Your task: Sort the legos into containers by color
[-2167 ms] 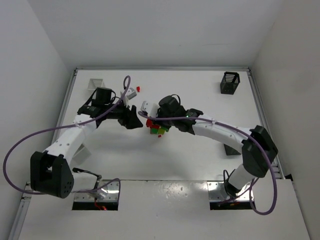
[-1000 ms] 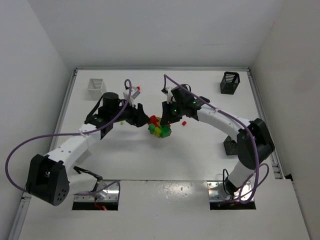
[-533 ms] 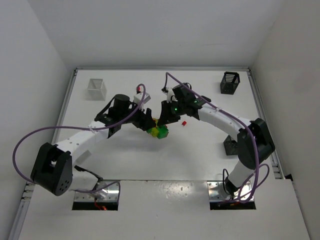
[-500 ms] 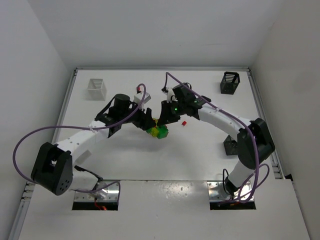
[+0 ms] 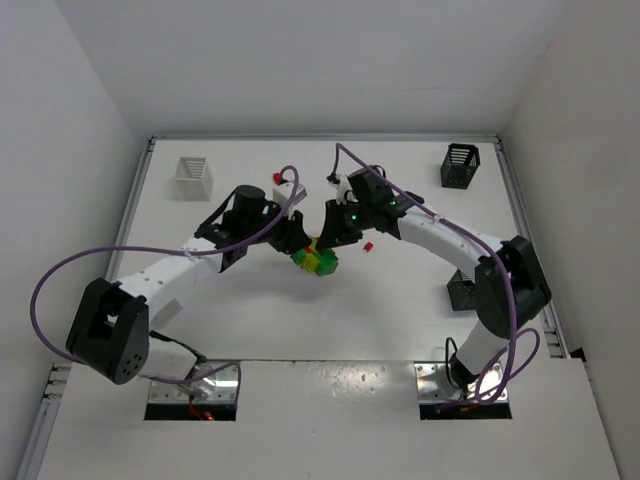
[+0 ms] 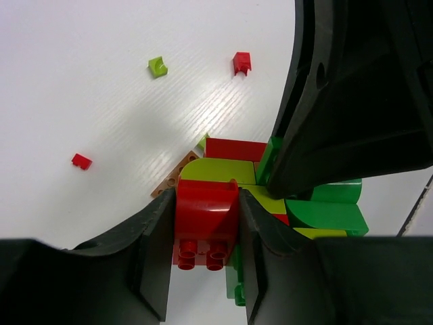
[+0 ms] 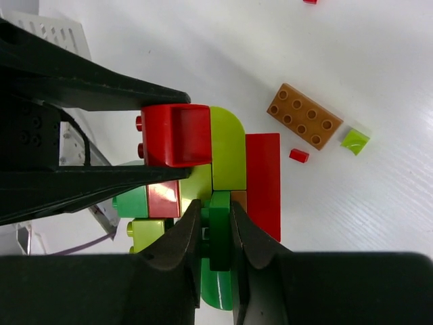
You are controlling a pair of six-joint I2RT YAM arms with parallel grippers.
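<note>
A clump of legos [image 5: 318,261], red, green and yellow-green, is held up over mid-table between both grippers. My left gripper [image 5: 297,240] is shut on a red brick [image 6: 206,208] at the clump's edge; that red brick also shows in the right wrist view [image 7: 176,134]. My right gripper [image 5: 328,237] is shut on a dark green brick [image 7: 219,227] in the same clump. Loose pieces lie around: an orange-brown plate [image 7: 303,116], small red bits [image 6: 241,62] [image 5: 369,246] and a yellow-green bit [image 6: 157,66]. A white basket [image 5: 193,177] and a black basket [image 5: 459,166] stand at the back.
A second black basket [image 5: 462,293] stands at the right, partly behind my right arm. A loose red brick [image 5: 277,176] lies behind my left wrist. The white basket's corner shows in the right wrist view [image 7: 57,32]. Walls close in the table on three sides.
My left gripper has moved right to the clump and closed on the red brick. My right gripper swung to the clump's far side earlier and has since held still.
</note>
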